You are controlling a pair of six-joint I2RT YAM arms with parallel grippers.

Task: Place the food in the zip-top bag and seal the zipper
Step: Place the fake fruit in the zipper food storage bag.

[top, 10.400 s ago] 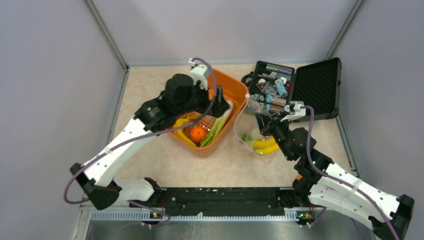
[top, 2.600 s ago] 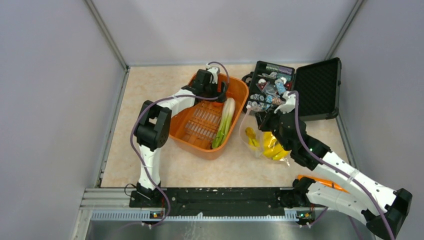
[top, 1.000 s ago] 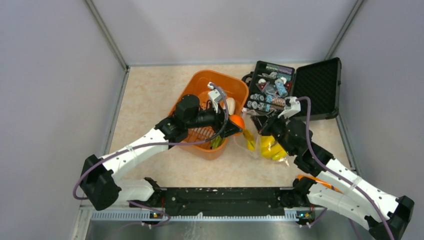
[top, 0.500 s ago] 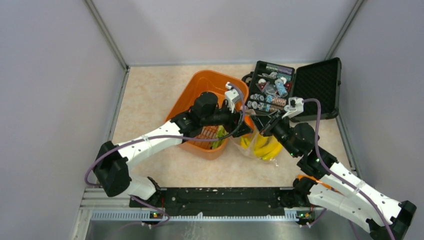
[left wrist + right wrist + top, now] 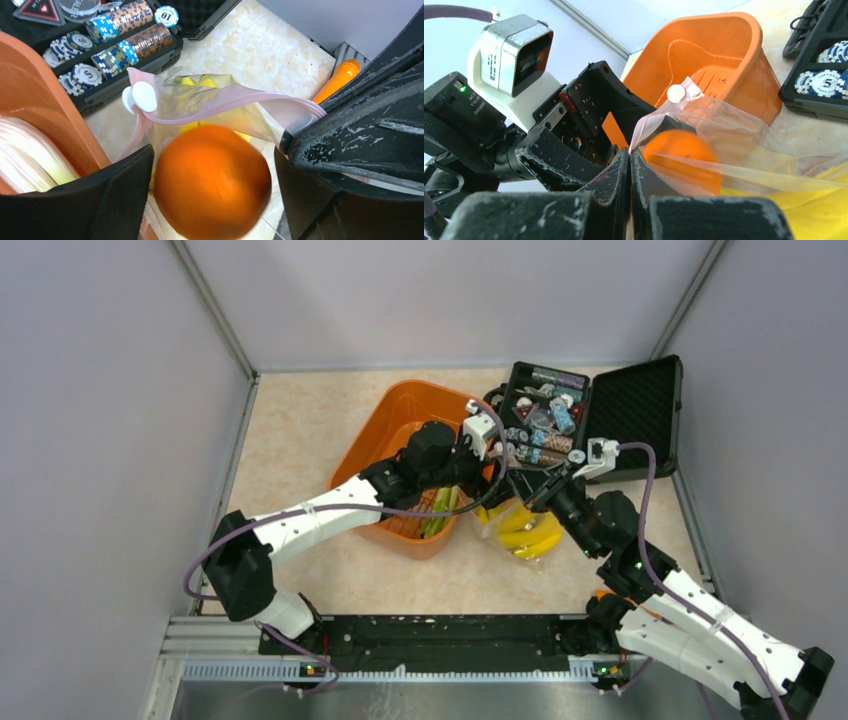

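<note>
Pinching the mouth edge of the zip-top bag [image 5: 734,130], my right fingers [image 5: 621,175] are pressed together on the plastic where the zipper [image 5: 225,102] ends. The pinkish strip runs from that pinch across to its white slider [image 5: 142,97]. The mouth stands agape just right of centre in the top view, between the orange basket [image 5: 390,430] and the black case [image 5: 630,410].

My left fingers [image 5: 125,195] are spread wide at the bag mouth, lower middle of the left wrist view. The orange [image 5: 212,182] sits between them, blurred; I cannot tell whether either pad touches it. In the right wrist view the orange shows through the clear plastic, directly behind the pinch.

Contents of the bag: yellow bananas [image 5: 530,535], low in it.

Contents of the basket: green stalks [image 5: 440,510], their whitish end [image 5: 30,155] at the left edge of the left wrist view.

The case lies open on the counter [image 5: 300,440] — poker chips [image 5: 120,30] in rows, upper left of that view.
</note>
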